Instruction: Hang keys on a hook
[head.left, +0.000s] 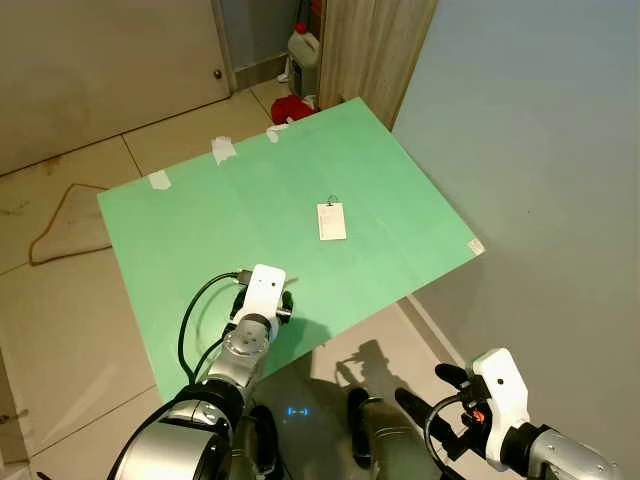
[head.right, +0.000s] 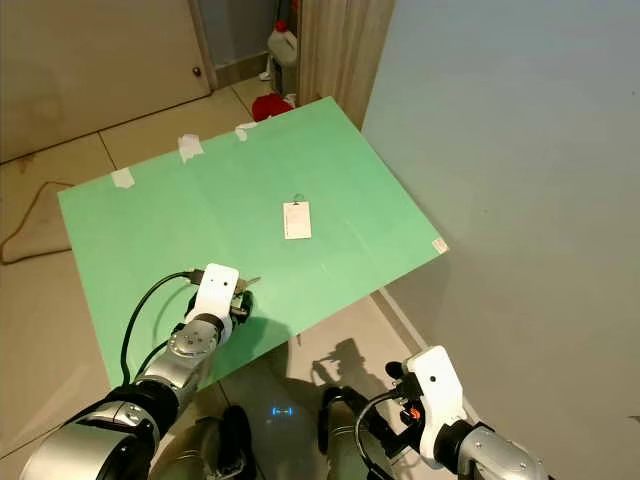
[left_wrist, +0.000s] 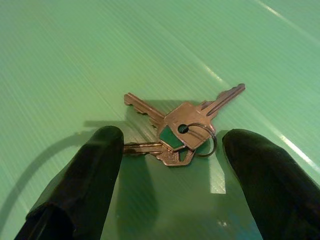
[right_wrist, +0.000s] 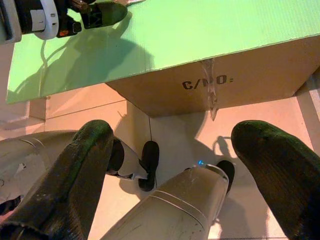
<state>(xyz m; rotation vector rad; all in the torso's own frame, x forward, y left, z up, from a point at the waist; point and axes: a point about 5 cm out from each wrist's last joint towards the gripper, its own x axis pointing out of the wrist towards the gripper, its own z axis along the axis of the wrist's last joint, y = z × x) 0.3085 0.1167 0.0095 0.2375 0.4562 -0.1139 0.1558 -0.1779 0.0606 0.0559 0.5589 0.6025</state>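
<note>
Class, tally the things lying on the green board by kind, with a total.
Keys: 3, on one ring
White hook plate: 1
Tape pieces: 4, along the board's edges
Total: 8

You have the keys (left_wrist: 180, 131), three brass-coloured ones fanned out flat on one small ring with a green tag, lying on the green board just ahead of and between the left gripper's (left_wrist: 170, 150) spread fingers.
</note>
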